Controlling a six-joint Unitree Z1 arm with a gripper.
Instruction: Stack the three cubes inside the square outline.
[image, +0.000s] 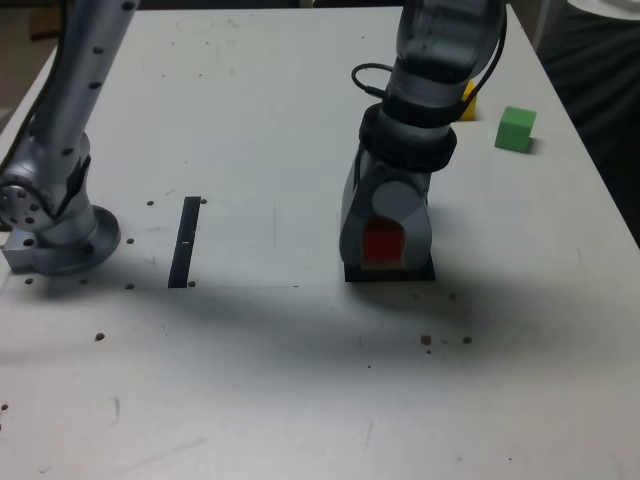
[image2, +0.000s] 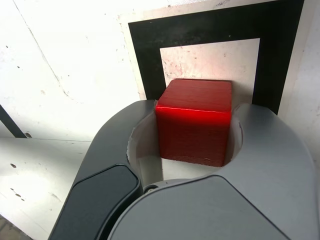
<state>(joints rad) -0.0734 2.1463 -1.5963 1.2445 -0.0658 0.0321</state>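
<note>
Yellow cube (image: 468, 101) partly hidden behind the arm — ext. view. Gripper's (image2: 195, 132) rear cut off by wrist view's edge — square outline (image2: 200, 27) partly covered too.

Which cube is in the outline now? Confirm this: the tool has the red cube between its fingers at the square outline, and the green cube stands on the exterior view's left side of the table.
The green cube is on the exterior view's right side, as that view shows. The rest stands: the red cube is between the tool's fingers at the square outline.

Cubes: three, one red (image2: 194, 122), one green (image: 515, 130), one apparently yellow (image: 468, 102).
</note>
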